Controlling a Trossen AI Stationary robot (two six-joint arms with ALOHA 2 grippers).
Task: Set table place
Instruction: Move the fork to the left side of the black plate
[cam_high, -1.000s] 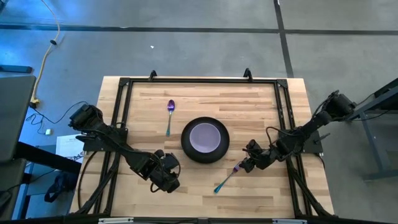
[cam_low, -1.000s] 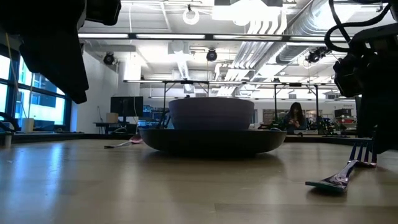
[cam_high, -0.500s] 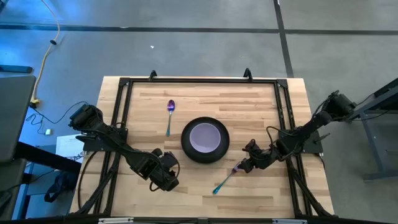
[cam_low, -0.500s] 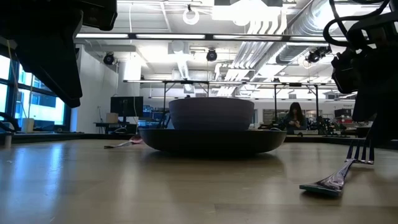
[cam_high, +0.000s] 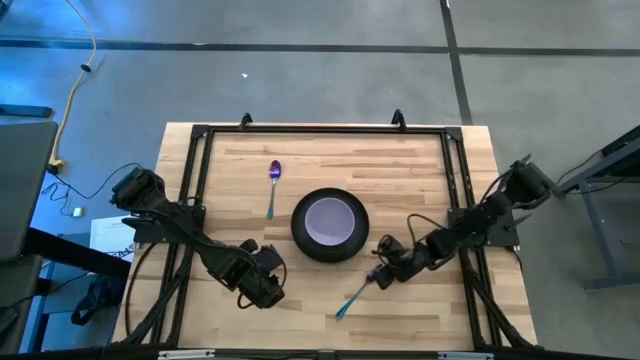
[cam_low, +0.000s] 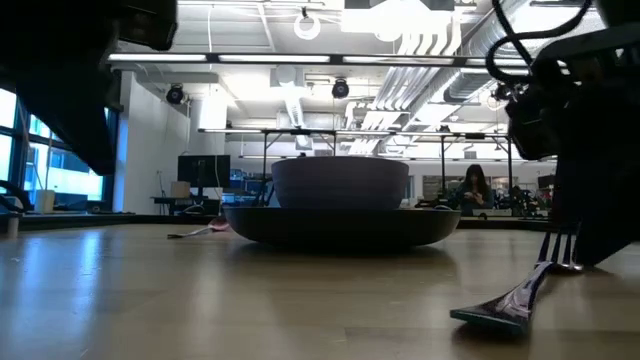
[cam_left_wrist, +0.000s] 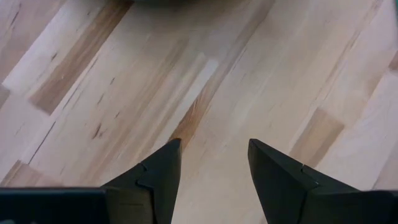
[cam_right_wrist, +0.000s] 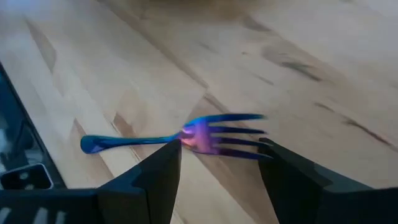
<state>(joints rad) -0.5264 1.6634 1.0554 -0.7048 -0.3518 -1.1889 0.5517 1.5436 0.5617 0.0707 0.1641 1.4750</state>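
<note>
Pale plank tabletop (cam_high: 420, 150) in a black frame, grey concrete floor all round, a lit workshop beyond in the low view. At the middle, dark grey plate (cam_high: 330, 247) with lavender bowl (cam_high: 329, 221) seated inside it. Toward the far left corner, spoon (cam_high: 273, 186) lying alone, well apart from both arms. Over the last second: right hand (cam_high: 383, 276) pushed further in from the right edge toward the near edge, fork (cam_high: 356, 293) dragged along with it, teal handle now closer to the near edge. Fingers wide, straddling the fork's head, tines (cam_right_wrist: 239, 133) between them, not clamped. Left hand (cam_high: 268, 290) near the near-left corner, fingers wide over bare wood, holding nothing. Likely meaning: fork being nudged, not carried, still angled and short of a neat spot beside the plate; spoon not yet placed
</note>
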